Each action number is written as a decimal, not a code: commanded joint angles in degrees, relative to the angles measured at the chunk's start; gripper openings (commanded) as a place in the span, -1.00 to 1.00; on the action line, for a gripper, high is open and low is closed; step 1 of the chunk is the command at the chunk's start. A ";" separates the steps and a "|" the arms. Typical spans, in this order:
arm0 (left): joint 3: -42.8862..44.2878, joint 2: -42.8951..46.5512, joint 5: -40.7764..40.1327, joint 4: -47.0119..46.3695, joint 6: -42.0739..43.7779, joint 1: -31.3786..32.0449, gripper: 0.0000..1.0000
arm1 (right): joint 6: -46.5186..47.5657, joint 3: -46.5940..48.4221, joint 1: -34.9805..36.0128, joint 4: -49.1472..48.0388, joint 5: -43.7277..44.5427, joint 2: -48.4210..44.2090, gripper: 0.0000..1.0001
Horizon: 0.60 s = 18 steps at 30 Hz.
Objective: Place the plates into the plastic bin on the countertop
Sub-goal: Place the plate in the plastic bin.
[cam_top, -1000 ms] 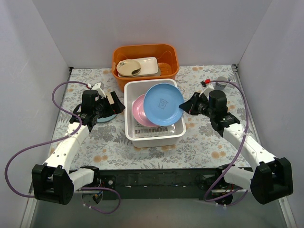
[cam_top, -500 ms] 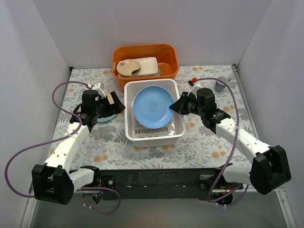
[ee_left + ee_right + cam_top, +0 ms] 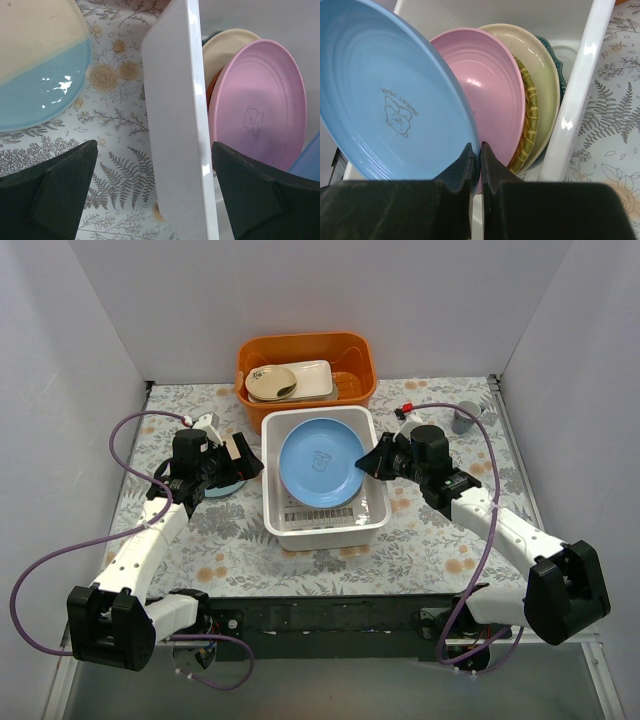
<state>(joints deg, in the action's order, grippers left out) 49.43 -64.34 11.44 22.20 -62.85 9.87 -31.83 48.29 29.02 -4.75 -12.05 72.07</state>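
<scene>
The white plastic bin (image 3: pixel 375 512) stands mid-countertop (image 3: pixel 420 540). My right gripper (image 3: pixel 374 462) is shut on the right rim of the light blue plate (image 3: pixel 320 462) and holds it tilted inside the bin. In the right wrist view the gripper (image 3: pixel 480 150) pinches the light blue plate (image 3: pixel 390 100), which leans in front of the pink (image 3: pixel 490 85), yellow woven-look (image 3: pixel 530 115), cream (image 3: pixel 545 85) and scalloped teal (image 3: pixel 559 62) plates. My left gripper (image 3: pixel 247 462) is open and empty at the bin's left wall (image 3: pixel 175 125), which lies between its jaws (image 3: pixel 154 145). The pink plate (image 3: pixel 260 105) shows beyond that wall.
A cream and pale blue plate (image 3: pixel 225 487) lies on the countertop under my left gripper, also in the left wrist view (image 3: pixel 40 65). The orange tub (image 3: pixel 355 368) with a beige oval dish (image 3: pixel 270 383) stands behind the bin. A grey mug (image 3: pixel 465 418) stands at the far right.
My right gripper has moved left with the light blue plate, covering the pink plate. The left arm has not moved.
</scene>
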 commanded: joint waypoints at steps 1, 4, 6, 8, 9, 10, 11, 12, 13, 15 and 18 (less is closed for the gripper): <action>-0.03 1.05 0.16 -0.49 0.45 -0.20 0.96 | -1.30 1.80 0.34 -6.49 -0.42 0.61 -0.82; -0.03 1.05 0.16 -0.49 0.54 -0.29 0.96 | -1.21 2.42 0.34 -6.05 -1.13 1.67 -0.56; 0.05 1.05 0.16 -0.49 0.54 -0.20 0.96 | -1.91 1.72 0.34 -6.93 -0.69 0.97 -0.35; 0.05 1.05 -0.02 -0.40 0.45 -0.29 0.96 | -2.35 0.23 0.34 -8.34 0.18 0.00 -0.11; 0.05 1.05 -0.02 -0.49 0.53 -0.29 0.96 | -2.27 -0.13 0.43 -8.43 1.41 -1.13 -0.04; 0.05 1.05 -0.02 -0.40 0.45 -0.29 0.96 | -2.27 -1.00 0.34 -8.60 2.12 -1.75 0.08; -0.03 0.97 0.07 -0.40 0.53 -0.20 0.96 | -2.27 -1.36 0.34 -8.78 2.91 -3.33 0.14; 0.05 0.88 -0.02 -0.40 0.54 -0.29 0.96 | -2.18 -1.88 0.34 -9.13 3.87 -4.13 0.19; 0.05 0.97 0.07 -0.40 0.54 -0.20 0.96 | -2.18 -3.02 0.34 -9.57 4.23 -4.92 0.26; 0.05 0.97 -0.02 -0.49 0.54 -0.20 0.96 | -2.27 -4.08 0.34 -10.80 5.28 -7.20 0.33; -0.03 0.97 -0.10 -0.40 0.53 -0.20 0.96 | -2.09 -5.49 0.43 -12.03 6.34 -9.49 0.34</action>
<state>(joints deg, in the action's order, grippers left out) 49.43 -64.34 11.42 22.20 -62.85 9.87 -34.24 44.27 29.02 -11.22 -8.84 66.17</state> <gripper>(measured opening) 0.981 0.667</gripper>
